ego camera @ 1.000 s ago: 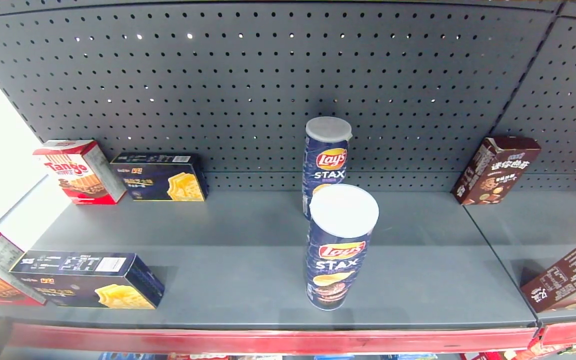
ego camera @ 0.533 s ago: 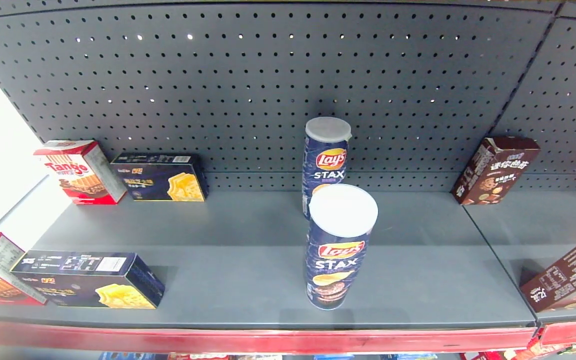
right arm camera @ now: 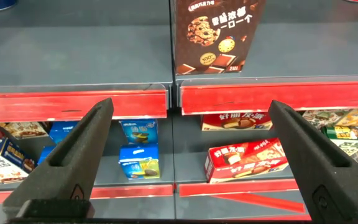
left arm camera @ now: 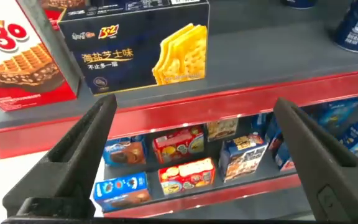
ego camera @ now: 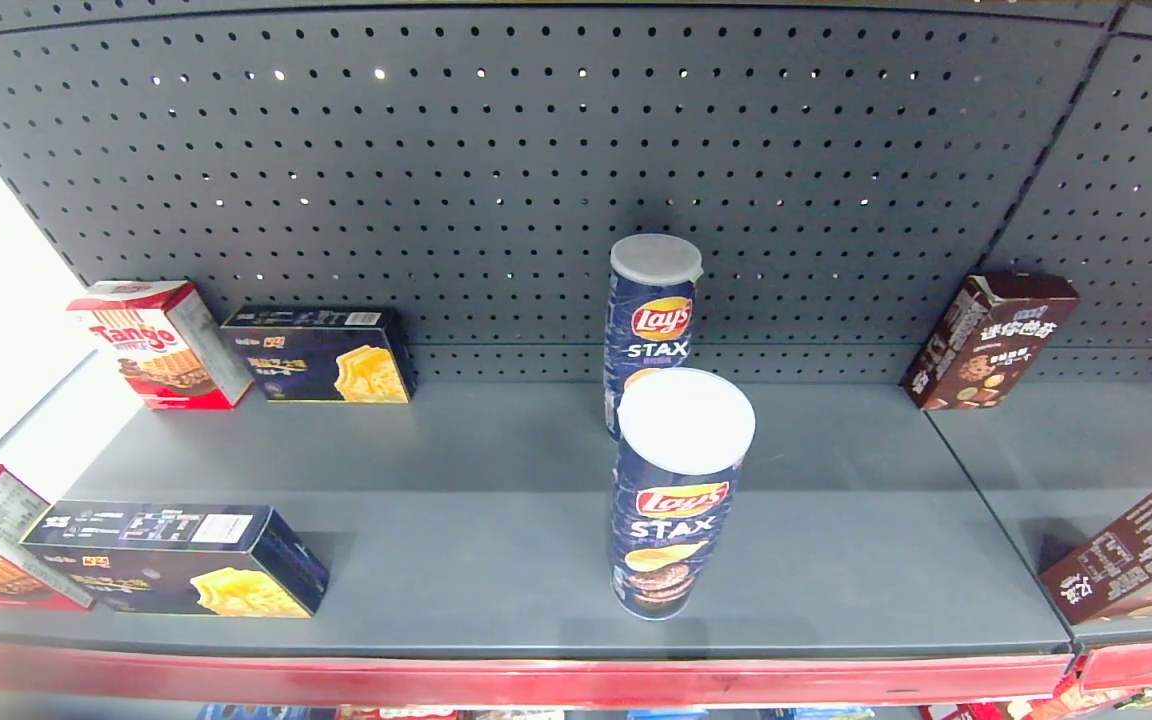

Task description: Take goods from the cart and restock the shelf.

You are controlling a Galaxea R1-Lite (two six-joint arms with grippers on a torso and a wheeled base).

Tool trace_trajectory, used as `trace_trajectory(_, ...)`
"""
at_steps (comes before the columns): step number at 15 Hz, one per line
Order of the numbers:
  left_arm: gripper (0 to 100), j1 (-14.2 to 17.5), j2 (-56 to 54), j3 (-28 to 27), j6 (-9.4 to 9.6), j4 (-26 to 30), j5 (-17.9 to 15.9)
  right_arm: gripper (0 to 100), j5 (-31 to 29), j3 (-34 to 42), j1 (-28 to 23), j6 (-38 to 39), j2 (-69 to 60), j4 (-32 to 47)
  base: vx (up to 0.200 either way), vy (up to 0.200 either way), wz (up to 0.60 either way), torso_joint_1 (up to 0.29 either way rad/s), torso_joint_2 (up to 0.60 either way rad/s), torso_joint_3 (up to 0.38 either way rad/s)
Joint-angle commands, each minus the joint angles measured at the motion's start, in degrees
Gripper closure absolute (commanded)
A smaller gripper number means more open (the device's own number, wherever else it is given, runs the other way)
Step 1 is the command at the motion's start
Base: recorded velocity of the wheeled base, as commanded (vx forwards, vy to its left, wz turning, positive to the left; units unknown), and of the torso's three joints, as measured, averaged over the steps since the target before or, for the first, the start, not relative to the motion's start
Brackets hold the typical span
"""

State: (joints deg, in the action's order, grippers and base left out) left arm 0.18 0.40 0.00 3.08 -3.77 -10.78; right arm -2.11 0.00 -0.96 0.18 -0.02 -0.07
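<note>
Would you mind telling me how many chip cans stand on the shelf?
2: the front can near the shelf edge, the back can directly behind it by the pegboard. None looks hidden.

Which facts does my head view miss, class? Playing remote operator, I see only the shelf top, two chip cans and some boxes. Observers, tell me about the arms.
Observer: The left jaws stand wide open and empty, facing the navy cracker box at the shelf's front.
Operator: And the right arm?
Observer: The right jaws are also open and empty, facing the brown cookie box from the front.
Operator: What is under the red shelf edge?
Observer: A lower shelf holding red boxes and small blue boxes.
</note>
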Motion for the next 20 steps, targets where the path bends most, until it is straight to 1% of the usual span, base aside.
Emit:
trace_trajectory(1, 0, 0.0, 0.0, -0.1, -0.71, 0.4, -0.1, 0, 0.0, 0.0, 0.0, 0.0, 0.0, 0.0, 0.0, 0.0, 0.0, 0.0, 0.0, 0.0)
trace_trajectory(2, 0, 0.0, -0.1, -0.1, -1.41, 0.5, 1.4, 0, 0.0, 0.0, 0.0, 0.0, 0.0, -0.1, 0.0, 0.0, 0.0, 0.0, 0.0, 0.0)
trace_trajectory(3, 0, 0.0, -0.1, -0.1, -1.41, 0.5, 1.4, 0, 0.0, 0.0, 0.0, 0.0, 0.0, -0.1, 0.0, 0.0, 0.0, 0.0, 0.0, 0.0)
trace_trajectory(4, 0, 0.0, -0.1, 0.0, -2.64, 3.2, 17.5, 0, 0.0, 0.0, 0.0, 0.0, 0.0, 0.0, 0.0, 0.0, 0.0, 0.0, 0.0, 0.0)
trace_trajectory(5, 0, 0.1, -0.1, 0.0, -3.7, 3.6, 17.3, 0, 0.0, 0.0, 0.0, 0.0, 0.0, -0.1, 0.0, 0.0, 0.0, 0.0, 0.0, 0.0)
trace_trajectory(6, 0, 0.1, -0.2, 0.0, -2.91, 3.1, 16.2, 0, 0.0, 0.0, 0.0, 0.0, 0.0, 0.0, 0.0, 0.0, 0.0, 0.0, 0.0, 0.0)
trace_trajectory(7, 0, 0.0, -0.1, 0.0, -0.36, 3.6, 13.0, 0, 0.0, 0.0, 0.0, 0.0, 0.0, 0.0, 0.0, 0.0, 0.0, 0.0, 0.0, 0.0)
trace_trajectory(8, 0, 0.0, -0.1, 0.0, 0.08, 3.7, 7.7, 0, 0.0, 0.0, 0.0, 0.0, 0.0, 0.0, 0.0, 0.0, 0.0, 0.0, 0.0, 0.0)
trace_trajectory(10, 0, -0.4, -0.1, 0.0, 0.34, 3.7, 5.5, 0, 0.0, 0.0, 0.0, 0.0, 0.0, 0.0, 0.0, 0.0, 0.0, 0.0, 0.0, 0.0)
trace_trajectory(16, 0, -0.4, -0.1, 0.0, 0.52, 3.7, 5.4, 0, 0.6, 0.0, 0.1, -0.3, 0.0, 0.2, 0.0, 0.0, 0.0, 0.0, 0.0, 0.0)
trace_trajectory(18, 0, -0.3, -0.1, 0.0, -0.89, 3.7, 6.6, 0, 0.6, 0.0, 0.0, -0.2, 0.0, 0.0, 0.0, 0.0, 0.0, 0.0, 0.0, 0.0)
trace_trajectory(20, 0, -0.3, -0.1, 0.0, -0.54, 3.7, 7.5, 0, 0.6, 0.0, 0.1, -0.2, 0.0, 0.1, 0.0, 0.0, 0.0, 0.0, 0.0, 0.0)
